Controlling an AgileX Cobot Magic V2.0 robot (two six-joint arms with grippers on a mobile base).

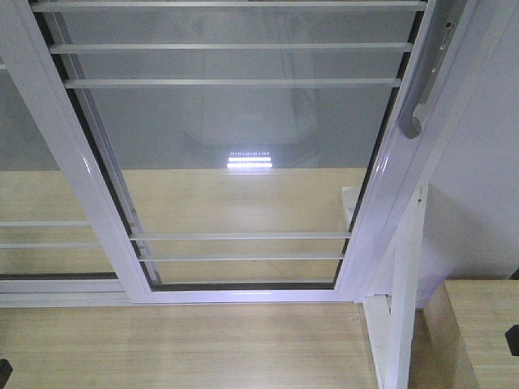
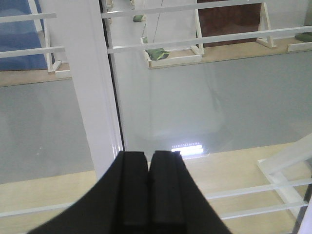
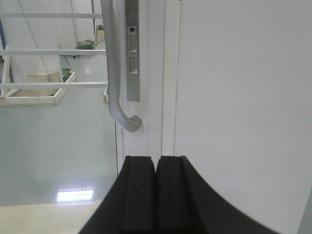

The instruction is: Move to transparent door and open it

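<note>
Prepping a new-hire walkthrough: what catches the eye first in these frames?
The transparent door fills the front view, a bright glare mid-pane. Its curved grey handle sits on the right stile, just above the shut right gripper in that wrist view. The left gripper, also shut, faces the left stile.

transparent door (image 1: pixel 243 146): straight ahead, between both panels
pull handle (image 1: pixel 416 105): on its right stile
glass panel (image 1: pixel 32 203): left
wall panel (image 1: pixel 486 146): right
right tool (image 3: pixel 156 195): before the stile, below the handle
left tool (image 2: pixel 148 195): before the door's left edge
</note>
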